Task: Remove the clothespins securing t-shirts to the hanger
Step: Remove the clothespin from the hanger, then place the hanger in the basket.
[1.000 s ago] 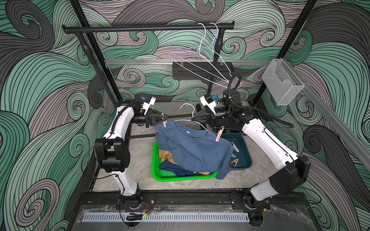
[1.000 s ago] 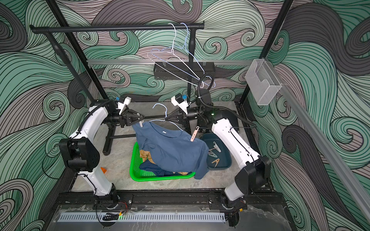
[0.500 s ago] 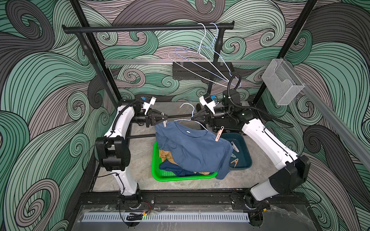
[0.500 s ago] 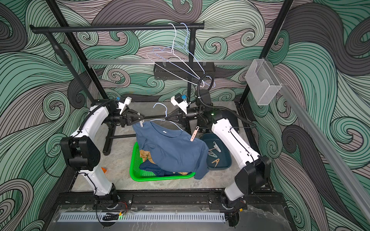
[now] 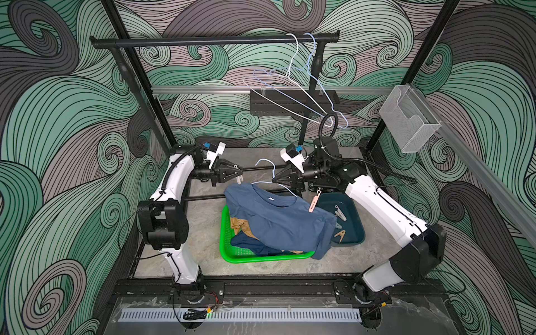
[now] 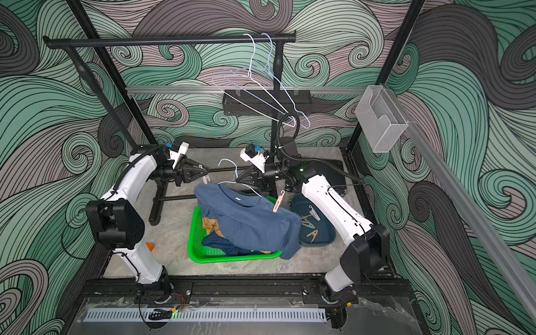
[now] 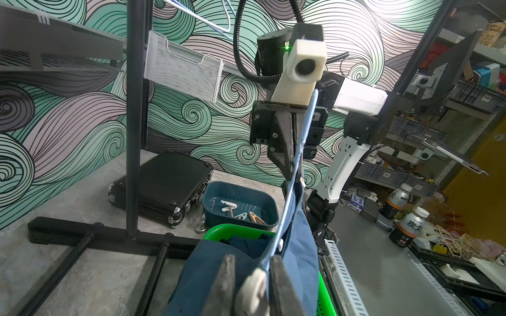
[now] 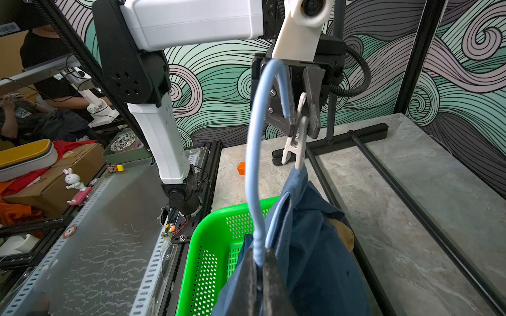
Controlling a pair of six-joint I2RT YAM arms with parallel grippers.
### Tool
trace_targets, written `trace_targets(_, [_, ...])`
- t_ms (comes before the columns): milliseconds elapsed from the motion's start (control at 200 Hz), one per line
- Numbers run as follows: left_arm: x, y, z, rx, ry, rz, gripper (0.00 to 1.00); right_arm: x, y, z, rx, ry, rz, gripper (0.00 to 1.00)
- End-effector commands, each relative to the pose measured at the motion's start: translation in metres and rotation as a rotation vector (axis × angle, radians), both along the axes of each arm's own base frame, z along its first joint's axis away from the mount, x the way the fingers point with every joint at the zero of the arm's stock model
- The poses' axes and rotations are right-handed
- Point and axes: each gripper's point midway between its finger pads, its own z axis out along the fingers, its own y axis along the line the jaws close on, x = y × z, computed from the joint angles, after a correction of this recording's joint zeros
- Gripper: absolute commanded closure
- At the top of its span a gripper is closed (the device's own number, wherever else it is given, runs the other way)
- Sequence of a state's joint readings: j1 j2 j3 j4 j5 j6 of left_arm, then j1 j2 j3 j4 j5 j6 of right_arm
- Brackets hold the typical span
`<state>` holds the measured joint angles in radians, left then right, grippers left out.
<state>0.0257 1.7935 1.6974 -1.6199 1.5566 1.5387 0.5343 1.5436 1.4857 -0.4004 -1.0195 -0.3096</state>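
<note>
A plain blue t-shirt (image 5: 278,220) hangs on a pale blue wire hanger (image 5: 269,169) above the green basket (image 5: 224,232). My left gripper (image 5: 239,174) (image 7: 254,284) is shut on a white clothespin (image 8: 297,139) at the shirt's left shoulder, and the cloth tip still touches the peg's mouth. A pink clothespin (image 5: 314,203) (image 6: 278,203) still clips the other shoulder. My right gripper (image 5: 274,179) (image 8: 260,279) is shut on the hanger's neck. A mustard-tan t-shirt (image 5: 239,229) and a navy t-shirt (image 5: 246,243) lie in the basket under the blue one.
A dark teal bin (image 5: 355,232) right of the basket holds several loose clothespins (image 5: 338,211). The black rack's base bars (image 8: 383,188) cross the floor behind. Two bare hangers (image 5: 295,87) hang on the rail. A black case (image 7: 164,186) and an orange block (image 6: 150,246) lie nearby.
</note>
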Motion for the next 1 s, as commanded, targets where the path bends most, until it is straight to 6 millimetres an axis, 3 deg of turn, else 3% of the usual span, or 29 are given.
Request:
trace_targets(0, [-0.015,0.001,0.04,-0.122,0.085,0.038,1.0,0.002,0.007,-0.014,-0.022,0.03,-0.006,1.0])
trace_targets(355, [-0.037,0.001,0.055,-0.117,-0.048,0.037,1.0,0.034,0.016,-0.093,-0.207,0.197,-0.199,1.0])
trace_targets(400, [-0.04,0.0,0.056,-0.116,-0.068,0.038,1.0,0.035,0.016,-0.099,-0.226,0.197,-0.224,0.89])
trace_targets(505, [-0.047,-0.001,0.06,-0.113,-0.119,0.035,1.0,0.036,0.016,-0.109,-0.237,0.21,-0.249,0.83])
trace_targets(741, [-0.046,0.0,0.067,-0.116,-0.167,0.037,1.0,0.028,0.018,-0.125,-0.307,0.207,-0.256,0.54])
trace_targets(836, [-0.049,-0.004,0.081,-0.119,-0.188,0.016,1.0,0.025,0.021,-0.125,-0.311,0.187,-0.256,0.35])
trace_targets(996, [-0.054,-0.007,0.096,-0.12,-0.261,0.0,1.0,0.024,0.019,-0.108,-0.288,0.152,-0.27,0.22])
